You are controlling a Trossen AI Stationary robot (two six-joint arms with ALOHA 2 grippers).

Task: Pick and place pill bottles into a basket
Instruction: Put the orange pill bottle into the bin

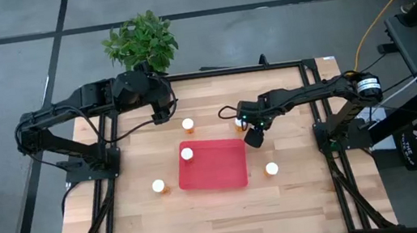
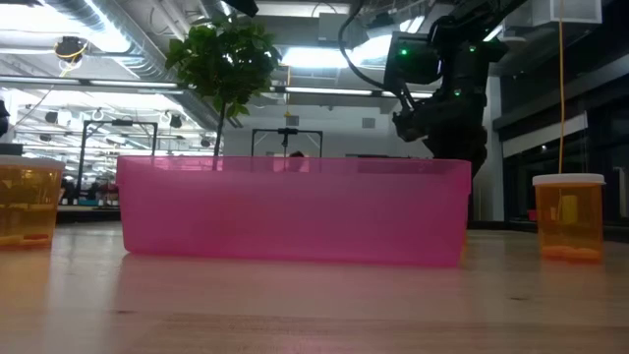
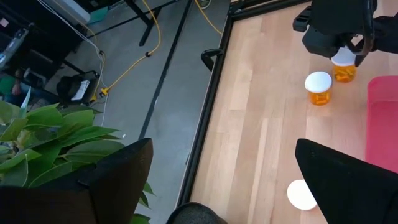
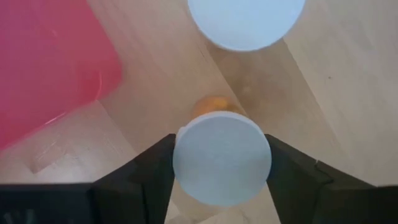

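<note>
**White cap between the fingers, tray close by**

White cap first: your right gripper holds a bottle upright, long axis vertical, cap up, just off the red tray corner. A second bottle stands right beyond it (easy to clip on the lift). If the cap slips, the bottle could drop short of the tray. Far back, your left gripper waits; I cannot tell its fingers.

amber bottles with white caps, red basket, pale wood table.
</note>
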